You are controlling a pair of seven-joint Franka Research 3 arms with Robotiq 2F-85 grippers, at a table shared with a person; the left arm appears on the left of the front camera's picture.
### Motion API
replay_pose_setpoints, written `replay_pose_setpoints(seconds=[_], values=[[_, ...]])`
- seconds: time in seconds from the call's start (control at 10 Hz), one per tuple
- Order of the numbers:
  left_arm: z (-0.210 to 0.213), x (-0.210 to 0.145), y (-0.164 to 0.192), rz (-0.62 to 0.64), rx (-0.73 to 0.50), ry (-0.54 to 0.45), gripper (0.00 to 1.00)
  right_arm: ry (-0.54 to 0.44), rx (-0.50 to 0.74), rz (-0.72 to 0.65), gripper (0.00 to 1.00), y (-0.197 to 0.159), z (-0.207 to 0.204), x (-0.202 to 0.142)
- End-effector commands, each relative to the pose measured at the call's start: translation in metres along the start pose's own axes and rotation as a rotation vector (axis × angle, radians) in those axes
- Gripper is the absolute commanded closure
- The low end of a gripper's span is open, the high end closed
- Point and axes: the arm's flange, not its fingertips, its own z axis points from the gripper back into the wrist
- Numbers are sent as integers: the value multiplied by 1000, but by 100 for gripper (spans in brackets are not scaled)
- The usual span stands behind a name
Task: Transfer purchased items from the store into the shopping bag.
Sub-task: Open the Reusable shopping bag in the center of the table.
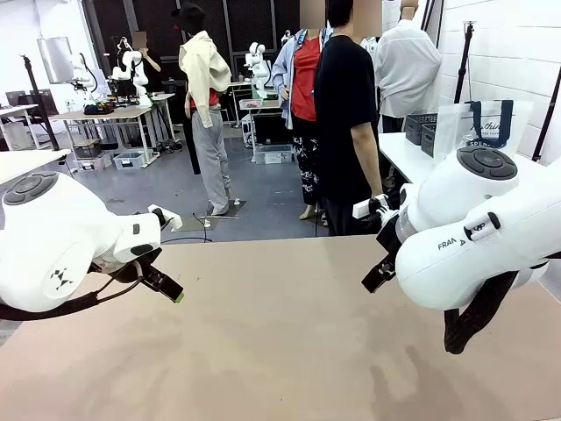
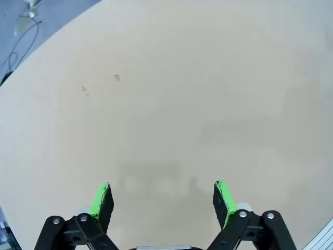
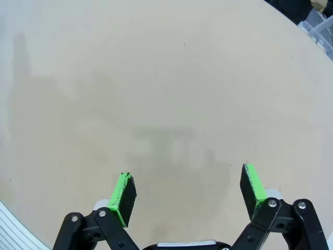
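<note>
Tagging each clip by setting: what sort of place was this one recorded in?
Probably a robotics lab or workshop: cluttered workbenches with storage bins beneath, a black stand against a white block wall, and a bare grey floor.

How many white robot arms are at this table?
2. The left arm reaches in from the picture's left side, the right arm from the right side.

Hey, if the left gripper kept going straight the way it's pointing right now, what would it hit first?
The left gripper, jaws open and holding nothing, points down at the tan tabletop. It would most likely meet that surface first; nothing shows in between.
</note>
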Motion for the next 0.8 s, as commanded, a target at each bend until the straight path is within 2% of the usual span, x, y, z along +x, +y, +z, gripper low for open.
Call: replay_pose_setpoints(seconds=[0.0, 0.7], values=[[0, 0, 1, 1, 0, 0, 0, 0, 0, 0, 0, 0, 0, 0], [0, 0, 1, 1, 0, 0, 0, 0, 0, 0, 0, 0, 0, 0]])
